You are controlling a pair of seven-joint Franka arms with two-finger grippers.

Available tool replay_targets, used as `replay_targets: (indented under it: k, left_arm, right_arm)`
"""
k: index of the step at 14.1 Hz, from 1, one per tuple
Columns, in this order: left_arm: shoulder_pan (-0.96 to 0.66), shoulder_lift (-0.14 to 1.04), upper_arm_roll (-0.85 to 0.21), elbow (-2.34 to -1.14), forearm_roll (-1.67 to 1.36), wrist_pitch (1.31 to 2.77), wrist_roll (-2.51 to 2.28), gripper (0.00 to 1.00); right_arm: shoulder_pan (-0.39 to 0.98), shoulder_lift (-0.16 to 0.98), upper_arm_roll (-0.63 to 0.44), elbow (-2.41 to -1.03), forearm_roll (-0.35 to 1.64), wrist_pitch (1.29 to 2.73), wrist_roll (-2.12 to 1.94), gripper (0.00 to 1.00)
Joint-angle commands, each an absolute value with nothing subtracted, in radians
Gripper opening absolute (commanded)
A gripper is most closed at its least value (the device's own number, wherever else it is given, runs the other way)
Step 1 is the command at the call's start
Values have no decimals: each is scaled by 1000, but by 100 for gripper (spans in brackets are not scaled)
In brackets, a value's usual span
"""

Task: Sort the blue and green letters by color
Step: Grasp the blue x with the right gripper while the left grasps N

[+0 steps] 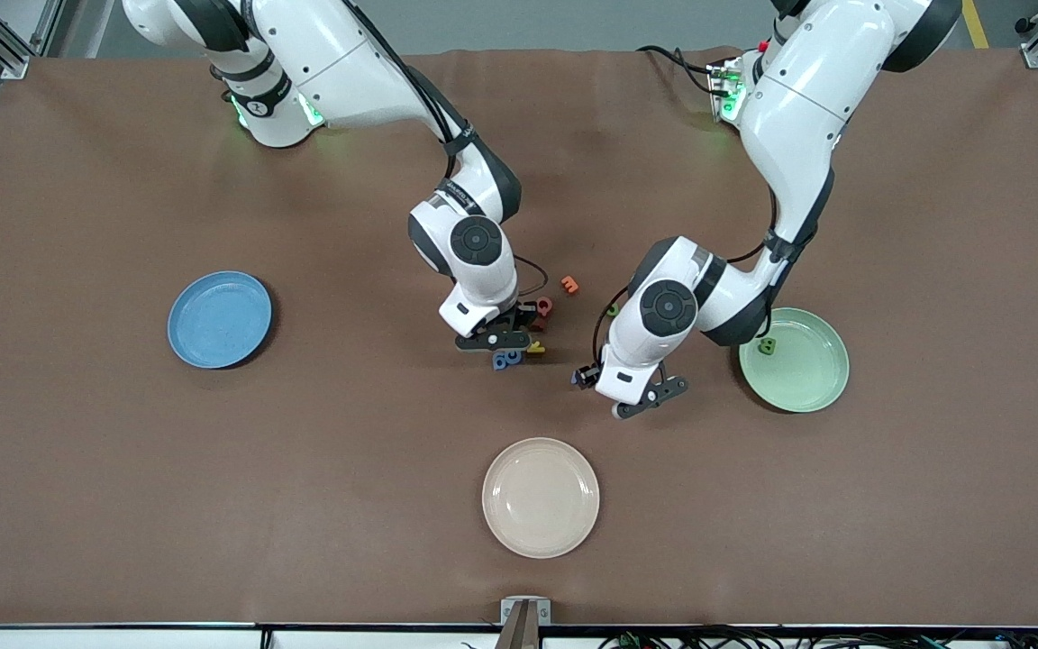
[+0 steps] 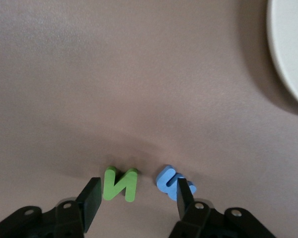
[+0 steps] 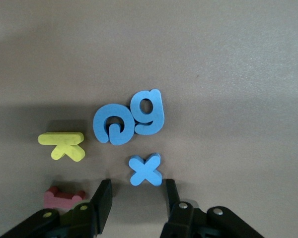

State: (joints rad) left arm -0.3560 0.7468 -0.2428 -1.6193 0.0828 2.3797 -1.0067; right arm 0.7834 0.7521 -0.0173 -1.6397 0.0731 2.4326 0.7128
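Nearest the front camera, a cream plate (image 1: pixel 541 497) sits on the brown counter (image 1: pixel 122 469). Just farther in, the left arm bends down from its base, wrist pitched low, with the left pincer (image 1: pixel 650 399) hanging close over two letters between the cream plate and the green plate (image 1: pixel 803 379). Its fingers (image 2: pixel 92 198) stand apart and grasp nothing; in the left wrist view a green letter N (image 2: pixel 120 184) lies flat between them, and a blue letter (image 2: pixel 172 182) lies just beside it, partly under the other finger. The green plate, at the left arm's end of the counter, holds one green letter (image 1: pixel 766 346) near its rim. The right arm reaches down toward the middle of the counter, elbow high and wrist turned steeply downward, and the right pincer (image 1: pixel 494 342) is low over the cluster of letters. Its fingers (image 3: pixel 103 201) are parted and hold nothing; a blue letter X (image 3: pixel 145 169) lies flat just ahead of the gap between them, and two rounded blue letters (image 3: pixel 130 118) touch each other a little past it. A yellow letter (image 3: pixel 63 145) and a dark red letter (image 3: pixel 63 197) lie beside the blue ones. Farther from the front camera, an orange letter (image 1: pixel 569 285) lies apart from the cluster. The blue plate (image 1: pixel 219 319) sits well apart toward the right arm's end.
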Motion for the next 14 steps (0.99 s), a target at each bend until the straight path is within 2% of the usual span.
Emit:
replay_targets:
  k: [1, 4, 6, 11, 13, 14]
  left_arm:
    - [-362, 755, -235, -1617, 115, 2356, -1028, 74]
    - [-362, 756, -233, -1628, 115, 2341, -1028, 78]
    - [-365, 756, -233, -1628, 117, 2338, -1028, 99]
    - [-365, 767, -233, -1628, 130, 2338, -1028, 99]
    - [-365, 772, -233, -1628, 130, 2338, -1028, 96]
    - [-365, 772, -233, -1629, 130, 2338, -1028, 87]
  right_arm:
    - [792, 787, -21, -1615, 66, 2459, 704, 50]
    - [787, 787, -21, -1612, 38, 2459, 704, 50]
    - [784, 787, -21, -1606, 32, 2459, 703, 50]
    - [779, 790, -21, -1595, 11, 2457, 701, 49]
    - [778, 790, -21, -1595, -15, 2456, 686, 36]
    - [775, 790, -21, -1597, -32, 2456, 669, 27]
